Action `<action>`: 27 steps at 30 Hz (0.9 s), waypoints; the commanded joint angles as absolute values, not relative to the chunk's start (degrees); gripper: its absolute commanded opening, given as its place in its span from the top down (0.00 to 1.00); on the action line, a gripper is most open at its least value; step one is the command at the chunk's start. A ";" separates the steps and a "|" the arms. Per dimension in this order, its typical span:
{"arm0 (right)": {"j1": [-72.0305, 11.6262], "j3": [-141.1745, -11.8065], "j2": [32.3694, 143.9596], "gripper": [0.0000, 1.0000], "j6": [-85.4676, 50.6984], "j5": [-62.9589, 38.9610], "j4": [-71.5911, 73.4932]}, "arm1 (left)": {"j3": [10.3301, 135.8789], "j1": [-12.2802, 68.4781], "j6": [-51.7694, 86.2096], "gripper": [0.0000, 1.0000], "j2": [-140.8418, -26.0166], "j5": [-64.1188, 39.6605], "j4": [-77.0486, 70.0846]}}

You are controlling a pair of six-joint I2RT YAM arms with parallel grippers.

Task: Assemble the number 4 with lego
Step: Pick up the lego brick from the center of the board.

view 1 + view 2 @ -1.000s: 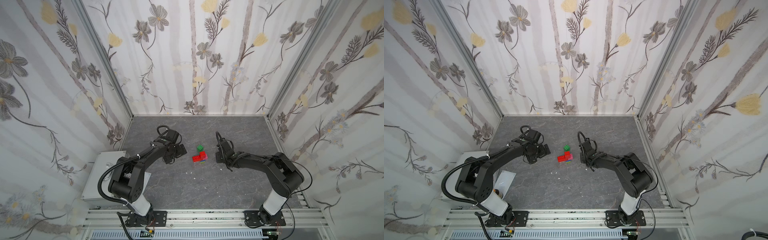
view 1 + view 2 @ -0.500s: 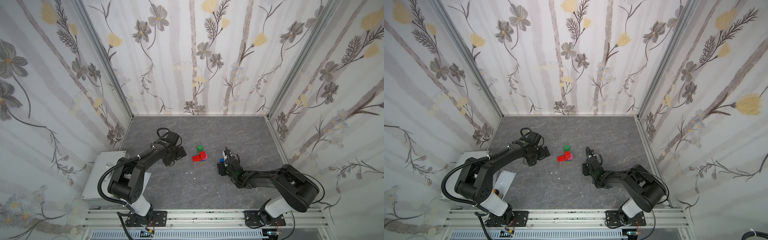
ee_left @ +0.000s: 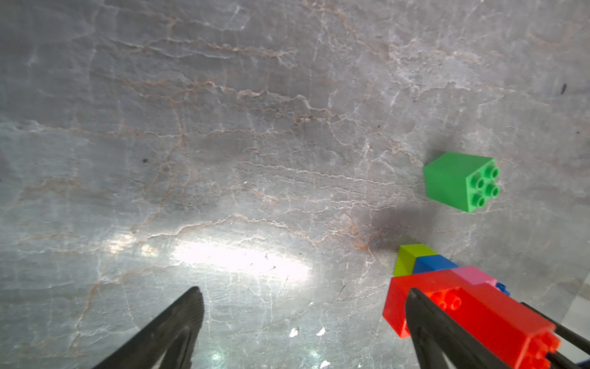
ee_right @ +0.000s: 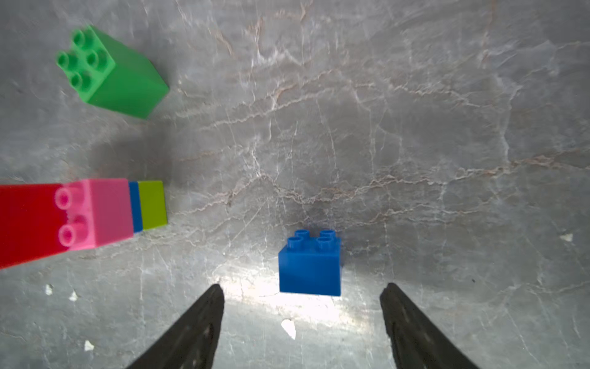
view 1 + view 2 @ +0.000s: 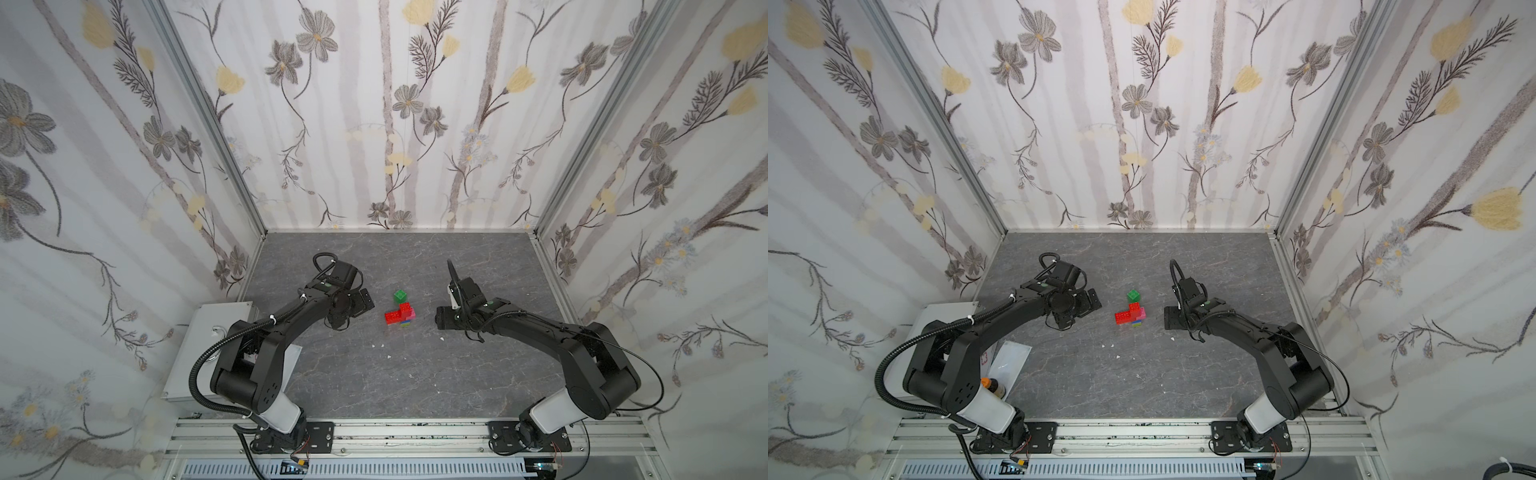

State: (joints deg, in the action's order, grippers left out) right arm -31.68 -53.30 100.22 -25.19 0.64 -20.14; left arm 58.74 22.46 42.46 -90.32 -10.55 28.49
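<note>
Since the right claw stands apart and empty, the loose blue brick just ahead of its tips sits studs-up on the worktop, lined up for a pinch. The half-built 4 lies between the arms, its red bar toward the left claw. That claw gapes wide near it and holds nothing, likely ready to steady it. The green brick lies just beyond, seemingly on its side. Bare stone surrounds them, and the walls are well apart.
</note>
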 commanded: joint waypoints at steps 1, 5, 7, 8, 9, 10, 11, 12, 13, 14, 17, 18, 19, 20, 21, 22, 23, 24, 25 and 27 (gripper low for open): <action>-31.36 -58.44 103.34 0.29 -23.14 0.93 -32.15 | 58.23 22.41 42.21 0.00 -89.46 -11.47 25.55; -30.69 -62.43 106.03 0.43 -23.74 2.18 -33.43 | 58.83 22.41 41.84 0.00 -90.17 -11.24 26.29; -30.59 -63.98 107.73 0.45 -23.72 3.34 -34.69 | 59.10 22.41 41.76 0.00 -90.68 -11.46 26.52; -30.61 -64.44 108.32 0.45 -23.36 3.38 -34.85 | 59.22 22.42 41.75 0.00 -90.89 -11.60 26.58; -30.59 -64.75 108.83 0.45 -23.01 3.21 -34.73 | 59.32 22.41 41.75 0.00 -91.08 -11.68 26.70; -30.59 -65.07 109.19 0.45 -22.77 2.83 -34.63 | 59.33 22.43 41.75 0.00 -91.07 -11.77 26.81; -30.64 -65.52 109.61 0.45 -22.43 2.20 -34.57 | 59.33 22.41 41.66 0.00 -91.11 -11.77 26.84; -30.60 -66.03 110.00 0.44 -22.21 1.74 -34.57 | 59.25 22.41 41.66 0.00 -91.07 -11.78 26.89; -30.65 -66.37 110.40 0.44 -22.01 1.42 -34.65 | 59.15 22.41 41.66 0.00 -90.97 -11.69 26.84; -30.67 -66.76 110.80 0.44 -21.81 1.17 -34.72 | 58.91 22.41 41.66 0.00 -90.91 -11.60 26.89; -30.76 -67.40 111.65 0.44 -21.34 0.80 -34.50 | 58.55 22.41 41.66 0.00 -90.41 -11.60 26.66; -30.81 -67.49 111.91 0.44 -21.19 0.70 -34.29 | 58.37 22.41 41.66 0.00 -90.18 -11.60 26.48; -30.84 -67.59 112.12 0.45 -21.01 0.53 -34.07 | 58.27 22.41 41.53 0.00 -89.99 -11.60 26.36; -30.87 -67.59 112.26 0.47 -20.84 0.36 -33.71 | 58.34 22.41 41.33 0.00 -89.68 -11.69 26.28; -30.85 -67.52 112.49 0.48 -20.63 0.42 -33.23 | 58.36 22.41 41.01 0.00 -89.49 -11.75 26.26; -30.86 -67.43 112.58 0.50 -20.65 0.52 -32.74 | 58.51 22.41 40.59 0.00 -89.25 -11.84 26.39; -30.93 -67.34 112.67 0.52 -20.49 0.30 -32.09 | 58.62 22.41 40.12 0.00 -88.93 -11.87 26.43; -30.87 -67.32 112.89 0.54 -20.31 0.02 -31.60 | 58.73 22.41 39.68 0.00 -88.50 -11.78 26.49; -30.94 -67.39 113.19 0.56 -20.14 -0.46 -31.32 | 58.92 22.41 39.27 0.00 -88.19 -11.63 26.69; -31.10 -67.33 113.85 0.59 -19.87 -0.71 -30.67 | 59.45 22.41 38.21 0.00 -87.43 -11.62 27.34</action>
